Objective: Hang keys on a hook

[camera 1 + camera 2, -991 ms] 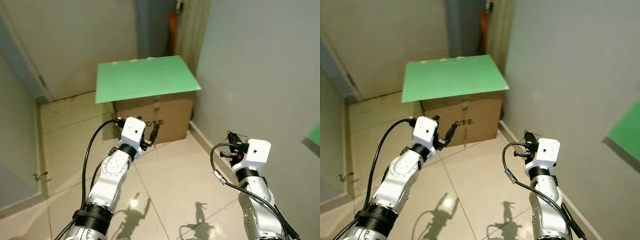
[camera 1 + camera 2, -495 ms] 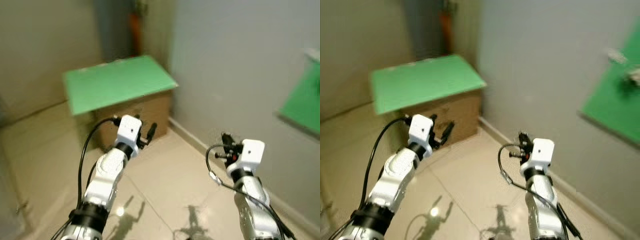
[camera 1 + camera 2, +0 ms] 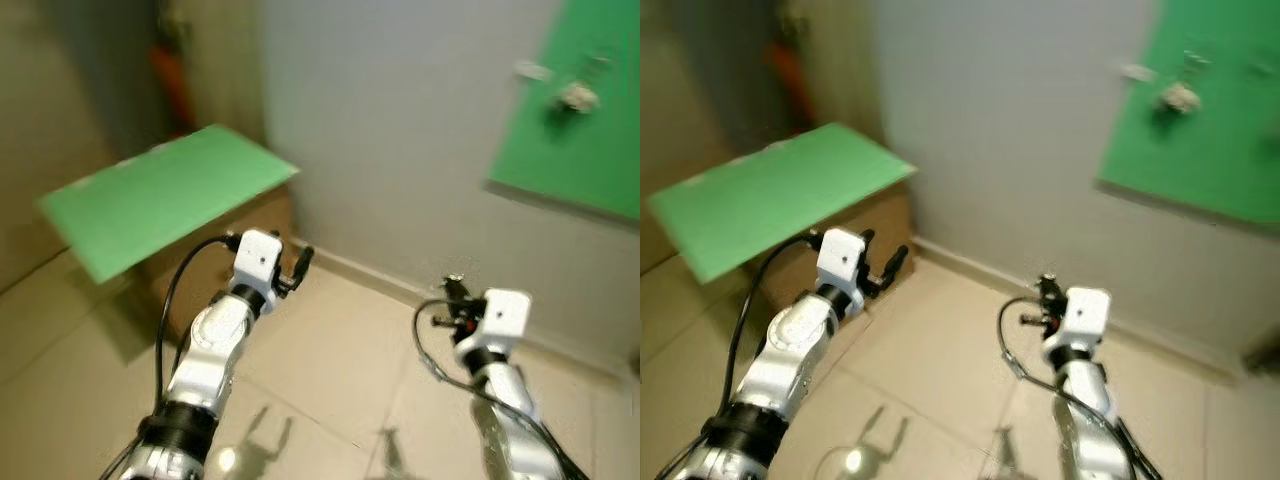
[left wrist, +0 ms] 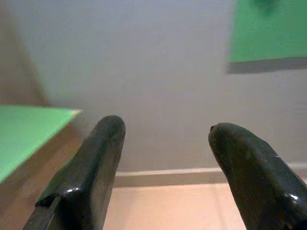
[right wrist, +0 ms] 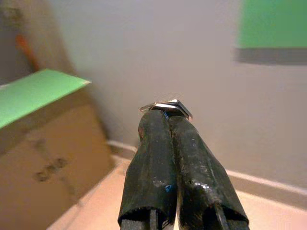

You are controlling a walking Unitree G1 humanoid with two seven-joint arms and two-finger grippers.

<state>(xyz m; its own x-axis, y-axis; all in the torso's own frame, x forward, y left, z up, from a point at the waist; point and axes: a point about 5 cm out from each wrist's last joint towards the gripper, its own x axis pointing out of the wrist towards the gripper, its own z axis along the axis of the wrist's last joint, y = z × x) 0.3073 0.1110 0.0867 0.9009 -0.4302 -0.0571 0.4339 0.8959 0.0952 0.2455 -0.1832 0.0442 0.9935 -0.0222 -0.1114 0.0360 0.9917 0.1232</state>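
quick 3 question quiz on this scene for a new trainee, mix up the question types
1. True or false: the left gripper has its fingers spread apart with nothing between them.
2. What does the right gripper pinch at its fingertips?
A. a small metal piece, likely the keys
B. a sheet of green paper
C. a black cable
3. Fill in: the green board with the small fittings is fixed to the ____.

Key:
1. true
2. A
3. wall
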